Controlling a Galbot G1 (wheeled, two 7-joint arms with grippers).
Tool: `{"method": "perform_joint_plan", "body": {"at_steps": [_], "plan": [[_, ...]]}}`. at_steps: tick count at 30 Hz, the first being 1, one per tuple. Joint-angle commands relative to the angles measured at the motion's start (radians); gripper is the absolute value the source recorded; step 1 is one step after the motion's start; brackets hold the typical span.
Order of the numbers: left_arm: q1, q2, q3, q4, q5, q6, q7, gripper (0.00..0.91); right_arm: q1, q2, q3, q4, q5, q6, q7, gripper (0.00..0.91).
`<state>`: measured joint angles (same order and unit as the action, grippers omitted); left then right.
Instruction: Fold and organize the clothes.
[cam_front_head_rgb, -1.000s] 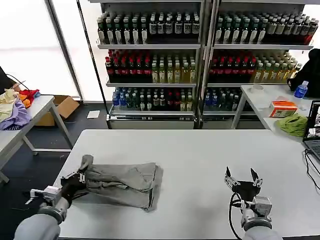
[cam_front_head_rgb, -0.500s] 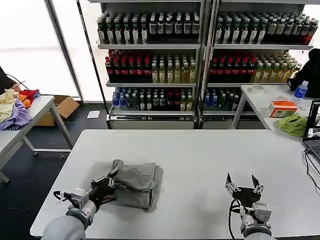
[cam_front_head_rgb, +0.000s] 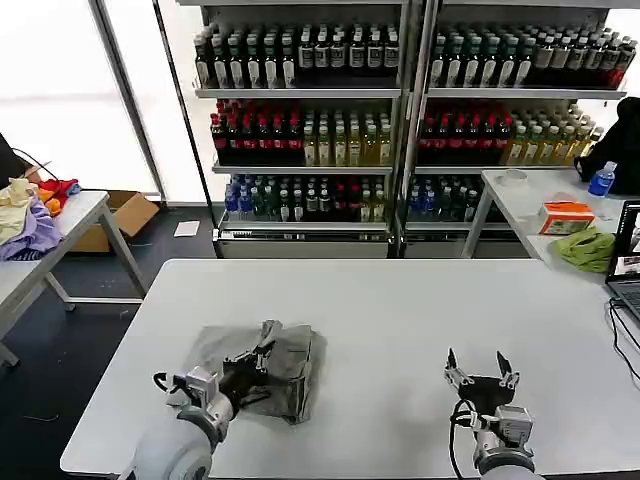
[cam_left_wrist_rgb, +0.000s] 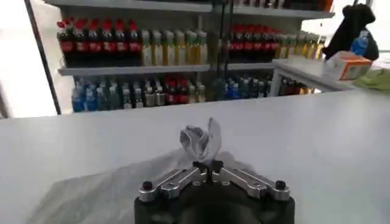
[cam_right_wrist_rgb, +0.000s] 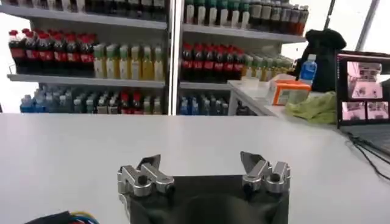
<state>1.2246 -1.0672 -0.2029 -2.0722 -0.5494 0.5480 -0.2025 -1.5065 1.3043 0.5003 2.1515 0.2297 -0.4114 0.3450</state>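
Left claw (cam_front_head_rgb: 262, 352) pinched a fold of the grey shirt (cam_front_head_rgb: 290, 365) above the worktop (cam_front_head_rgb: 400, 300); right claw (cam_front_head_rgb: 478, 372) waited, spread. A slipping pinch could undo the fold.

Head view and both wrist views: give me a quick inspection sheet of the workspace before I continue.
Surface: white table, bare around the work.
Job's things: grey shirt, partly folded, near the table's left front.
Clutter: nothing seen on the work table.
Grippers: left claw shut on a pinched fold of the shirt; right claw open over bare table, apart from the shirt.
Cables: black cable at the table's right edge.
Surroundings: drink shelves behind; side tables with cloths.
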Motion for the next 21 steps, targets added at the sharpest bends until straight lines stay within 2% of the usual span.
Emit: {"method": "perform_joint_plan", "body": {"at_steps": [1,7,14,15,16,17,21], "plan": [[-0.077,-0.043,0.064,0.041,-0.022,0.012,-0.016,0.0,0.005,0.005,-0.007,-0.007,-0.006,0.0,-0.001,0.907],[-0.061,-0.035,0.065,0.049,-0.016,0.012,-0.006,0.0,0.005,0.003,-0.006,-0.01,-0.006,0.002,-0.003,0.907],[-0.064,-0.061,0.067,0.084,-0.005,0.009,0.002,0.0,-0.004,0.006,-0.01,-0.01,-0.007,0.005,-0.004,0.907],[-0.062,-0.066,0.069,0.09,0.0,0.008,0.005,0.302,-0.006,0.004,-0.008,-0.01,-0.006,0.005,-0.004,0.907],[-0.061,-0.073,0.07,0.099,0.006,0.001,0.008,0.856,-0.007,0.002,-0.006,-0.009,-0.006,0.005,-0.006,0.907],[-0.062,-0.08,0.07,0.112,0.005,-0.005,0.007,0.907,-0.008,0.002,-0.005,-0.009,-0.006,0.007,-0.006,0.907],[-0.067,-0.097,0.069,0.143,-0.043,-0.041,0.004,0.907,-0.009,-0.003,0.007,-0.013,-0.003,0.01,-0.002,0.907]]}}
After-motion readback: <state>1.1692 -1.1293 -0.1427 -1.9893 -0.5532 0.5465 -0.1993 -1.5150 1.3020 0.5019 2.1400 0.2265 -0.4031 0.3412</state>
